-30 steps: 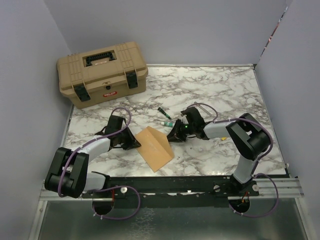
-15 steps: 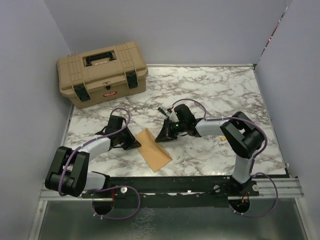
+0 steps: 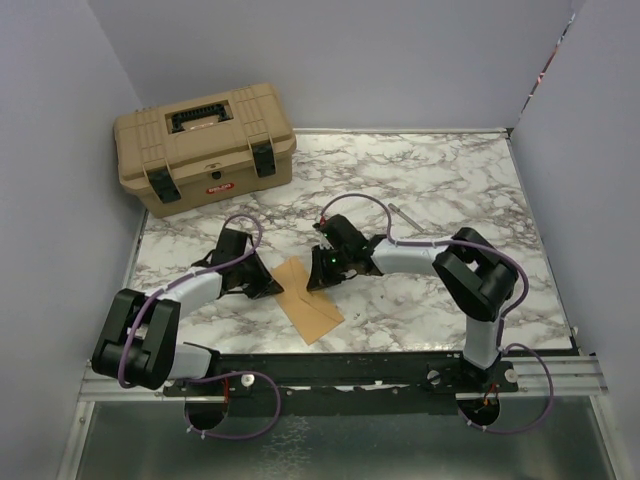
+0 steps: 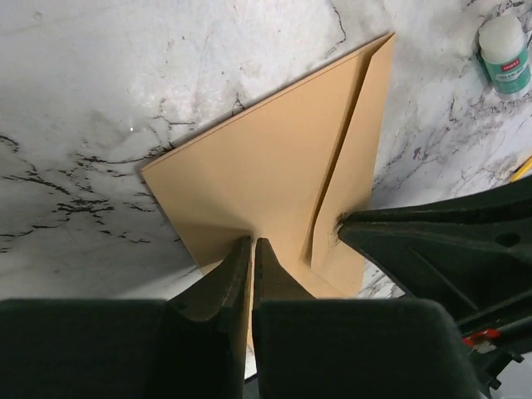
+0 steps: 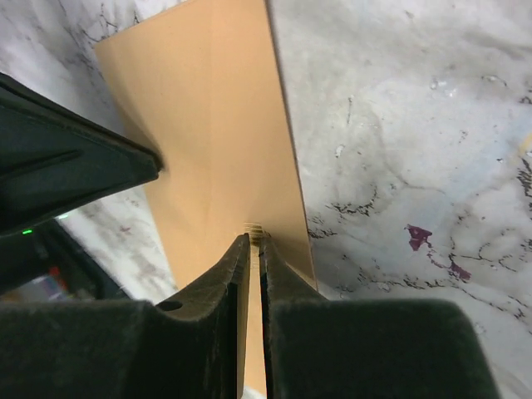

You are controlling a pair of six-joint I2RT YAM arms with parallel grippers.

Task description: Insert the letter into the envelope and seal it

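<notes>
The kraft-brown envelope (image 3: pixel 312 305) lies flat on the marble table between my arms, its triangular flap folded over its body (image 4: pixel 266 158). My left gripper (image 4: pixel 252 243) is shut, and its tips rest on the envelope's near edge (image 3: pixel 270 289). My right gripper (image 5: pixel 254 241) is shut to a thin slit, with its tips down on the folded flap (image 5: pixel 216 125) at a small creased spot. In the top view it sits at the middle of the envelope's right side. The letter is hidden from every view.
A tan toolbox (image 3: pixel 205 145) stands at the back left. A white glue stick (image 4: pixel 504 54) with a teal label lies just beyond the envelope. A small white scrap (image 3: pixel 357 318) lies right of the envelope. A purple speck (image 5: pixel 418 235) marks the marble.
My right gripper has swept left across the table, and the raised flap has come down flat onto the envelope. My left gripper has stayed at the envelope's left edge.
</notes>
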